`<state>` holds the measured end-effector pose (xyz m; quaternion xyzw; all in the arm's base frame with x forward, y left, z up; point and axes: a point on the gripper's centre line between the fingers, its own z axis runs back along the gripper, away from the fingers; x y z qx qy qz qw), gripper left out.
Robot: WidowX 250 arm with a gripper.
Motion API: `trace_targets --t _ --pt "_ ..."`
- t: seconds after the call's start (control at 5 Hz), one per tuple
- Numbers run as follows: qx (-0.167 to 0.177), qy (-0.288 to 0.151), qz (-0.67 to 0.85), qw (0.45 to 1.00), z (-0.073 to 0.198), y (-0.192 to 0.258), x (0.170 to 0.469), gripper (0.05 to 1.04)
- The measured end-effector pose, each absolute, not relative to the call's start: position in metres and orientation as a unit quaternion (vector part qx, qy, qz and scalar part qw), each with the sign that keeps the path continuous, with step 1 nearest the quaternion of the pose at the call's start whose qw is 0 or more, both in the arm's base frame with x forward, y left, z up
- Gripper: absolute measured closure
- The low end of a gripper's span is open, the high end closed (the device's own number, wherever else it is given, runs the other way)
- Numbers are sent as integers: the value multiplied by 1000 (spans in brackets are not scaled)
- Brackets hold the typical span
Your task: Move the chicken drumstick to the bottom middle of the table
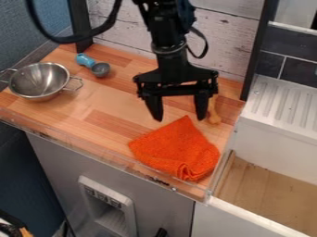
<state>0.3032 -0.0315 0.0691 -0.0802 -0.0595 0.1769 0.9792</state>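
Note:
The black gripper (180, 115) hangs above the right part of the wooden table (105, 120), its two fingers spread open with nothing seen between them. Just beyond the right finger lies the light-brown chicken drumstick (213, 113), its narrow bone end pointing toward the orange cloth. The upper part of the drumstick is partly hidden behind the gripper.
An orange cloth (176, 149) lies at the table's front right. A metal colander (40, 81) stands at the left, with a blue-handled scoop (93, 65) behind it. To the right are a white drying rack (282, 104) and a sink basin (266, 192).

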Motion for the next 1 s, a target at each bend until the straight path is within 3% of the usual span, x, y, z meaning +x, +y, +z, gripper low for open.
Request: trace_targets --t 0.4,0.8,1.0 --pt "-90 -101 195 971 65 -32 338 83" --pt "-55 -114 214 969 47 -42 365 83" --pt "-15 -109 216 970 35 -42 377 83"
